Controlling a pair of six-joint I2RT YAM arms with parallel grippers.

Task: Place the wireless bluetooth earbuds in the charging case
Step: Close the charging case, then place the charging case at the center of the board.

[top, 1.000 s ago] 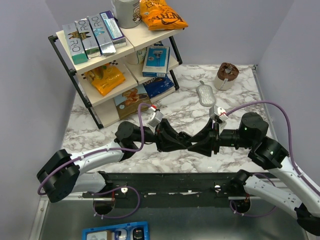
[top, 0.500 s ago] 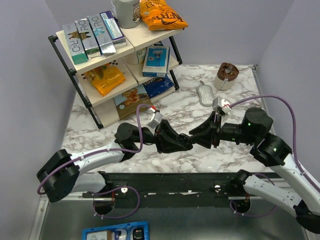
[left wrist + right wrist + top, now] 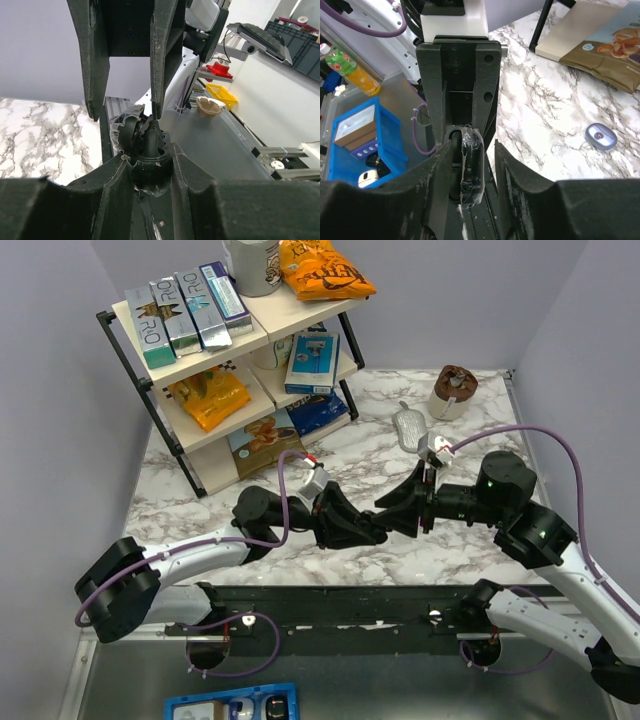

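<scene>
Out in front of the shelf rack, above the marble table, the two arms are meeting nose to nose. The left gripper is pointing away from the rack and is clenching a black piece wrapped in crinkled clear film. From its own wrist camera I am seeing its two fingers pressing against either flank of that piece. Whether the piece is an earbud or the charging case, I cannot tell through the film. It is sitting between the two grippers, well out from the rack's front legs.

The right gripper is facing it from the side away from the rack, with its jaws standing apart. Its fingers are straddling the piece, with their tips reaching about as far as its nearer edge. In the right wrist view a sliver of gap is showing between the film and one finger, so this gripper is not squeezing anything.

A small blue-grey oval thing is lying flat on the marble just out from the rack's bottom shelf, near the brown snack box leaning there. It is lying well apart from the held piece. Farther from the rack, towards the back of the table, a grey oblong pad is lying flat, and a brown-topped cup is standing just beyond it.
</scene>
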